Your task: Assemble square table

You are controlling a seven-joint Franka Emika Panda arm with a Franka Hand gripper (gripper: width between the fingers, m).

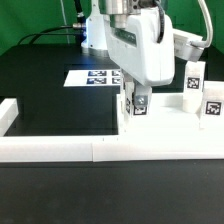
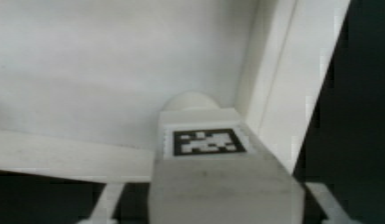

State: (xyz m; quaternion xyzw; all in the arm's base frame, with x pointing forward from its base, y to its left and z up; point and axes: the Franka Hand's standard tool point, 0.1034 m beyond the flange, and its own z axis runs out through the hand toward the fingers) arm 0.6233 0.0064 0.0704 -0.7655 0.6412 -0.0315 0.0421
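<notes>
Exterior view: the gripper (image 1: 138,100) is seen low over the tabletop (image 1: 160,125), which lies pushed into the corner of the long low border wall (image 1: 60,148) toward the exterior view's right. A leg post (image 1: 139,103) with a black-white tag is pinched between the fingers, upright, its lower end at or just above the tabletop near the front corner; contact cannot be confirmed. Two more leg posts (image 1: 192,82) (image 1: 212,104) stand upright on the far right side of the tabletop, well apart from the held one. The marker board (image 1: 95,77) lies flat behind on the black table (image 1: 40,80). In the wrist view the held leg post (image 2: 210,150) fills the lower middle, with tabletop surface (image 2: 100,70) beyond and a raised white edge (image 2: 278,60) beside it. Likely step: seating the leg in a corner hole. The post should be kept vertical, centred over the hole before lowering, and then turned without side force. No corner hole is visible. No brand or readable writing is seen; only square coded tags are present.
</notes>
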